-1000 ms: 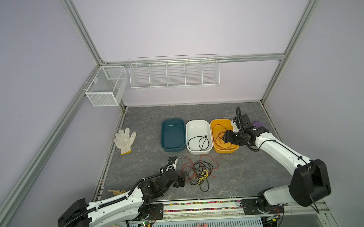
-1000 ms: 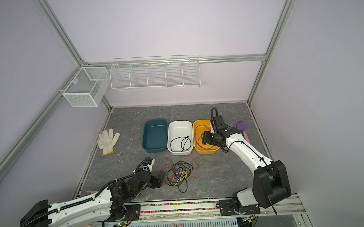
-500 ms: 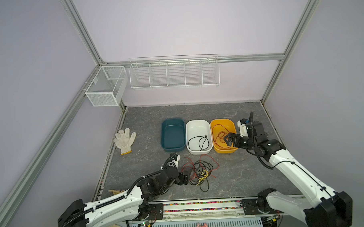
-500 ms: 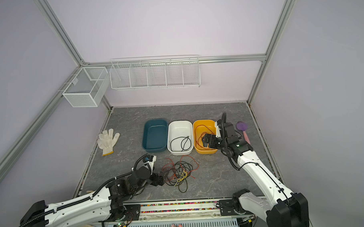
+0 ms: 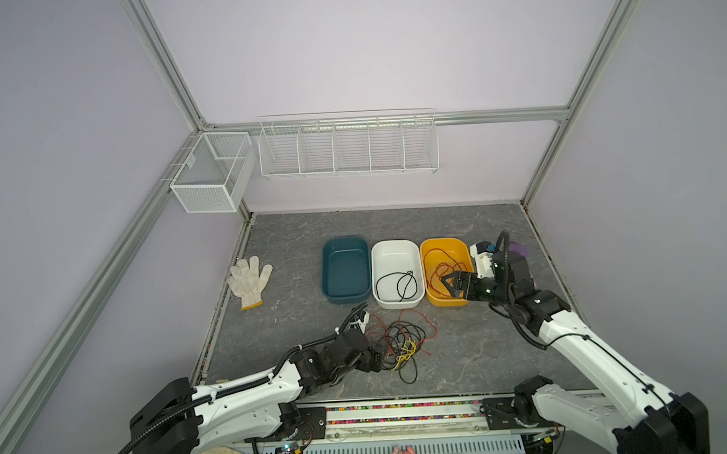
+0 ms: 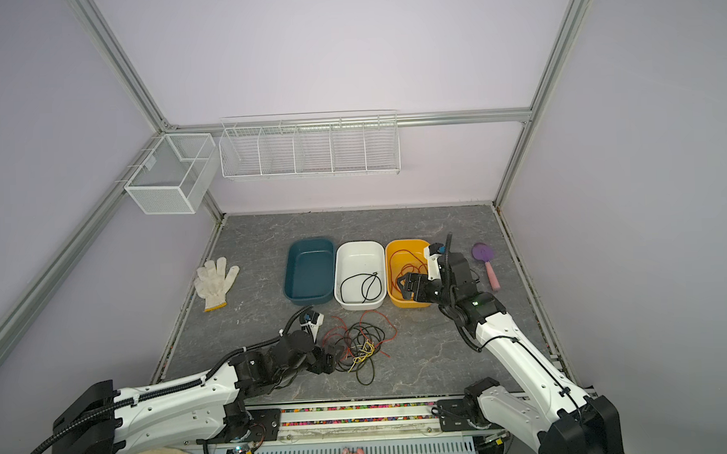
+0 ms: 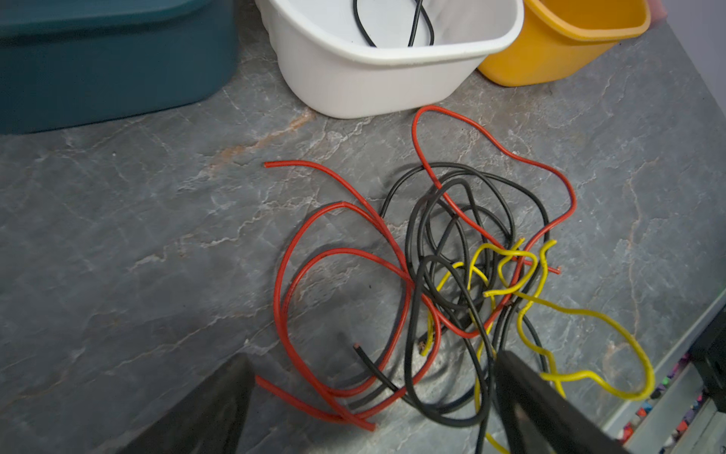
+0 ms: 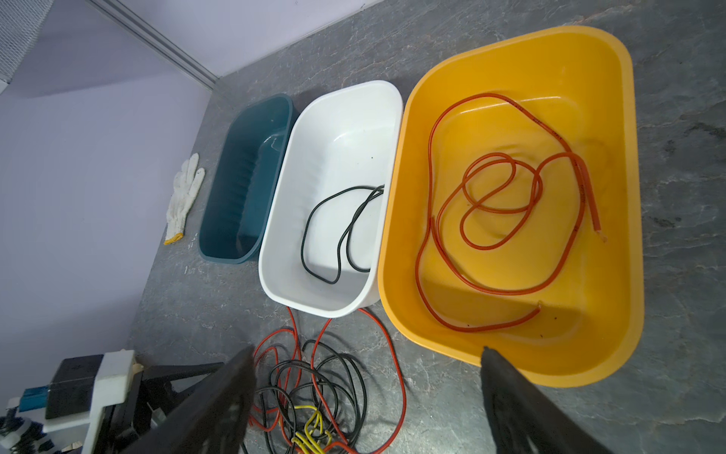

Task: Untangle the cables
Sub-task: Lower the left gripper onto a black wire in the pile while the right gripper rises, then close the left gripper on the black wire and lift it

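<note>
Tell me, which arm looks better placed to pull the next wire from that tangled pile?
Probably the left: the left end effector is open right at the tangled cables, while the right end effector hangs open above the yellow tub, farther from the pile.

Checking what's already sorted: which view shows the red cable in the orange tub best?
Right wrist view: the red cable lies visible, coiled inside the orange tub. Both top views show it small, partly behind the right claw. The left wrist view shows only the tub's outside.
</note>
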### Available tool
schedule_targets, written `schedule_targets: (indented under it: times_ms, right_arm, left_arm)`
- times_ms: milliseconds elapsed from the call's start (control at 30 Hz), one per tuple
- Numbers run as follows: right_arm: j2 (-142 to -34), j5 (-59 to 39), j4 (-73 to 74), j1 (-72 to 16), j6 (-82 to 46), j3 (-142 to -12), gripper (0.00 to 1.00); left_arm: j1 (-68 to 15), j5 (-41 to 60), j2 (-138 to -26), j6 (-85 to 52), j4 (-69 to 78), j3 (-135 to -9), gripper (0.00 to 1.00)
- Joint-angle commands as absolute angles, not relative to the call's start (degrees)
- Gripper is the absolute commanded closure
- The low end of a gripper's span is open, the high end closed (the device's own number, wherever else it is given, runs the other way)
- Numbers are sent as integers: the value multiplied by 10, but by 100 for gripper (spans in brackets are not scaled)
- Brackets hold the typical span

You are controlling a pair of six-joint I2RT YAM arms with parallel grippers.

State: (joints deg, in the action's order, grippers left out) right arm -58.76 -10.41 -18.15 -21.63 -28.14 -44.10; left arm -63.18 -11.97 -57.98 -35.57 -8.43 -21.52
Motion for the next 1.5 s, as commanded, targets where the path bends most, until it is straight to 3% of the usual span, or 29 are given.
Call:
schedule_targets:
  times_ms: [0,1033,1467]
  right_arm:
    - [-583,-112,-158,-222,-286,-427,10]
    - [-576,-68,-166,-244,-278,-425,10]
    - [-575,-59,-170,-248,-276,-426,10]
  left_arm:
    - [-634,-112,-593,-357,-70,-241,8]
    - [-635,-102,-674,-357,-34,-260,68]
    - [-634,-96,-684,-357,-44,-270,87]
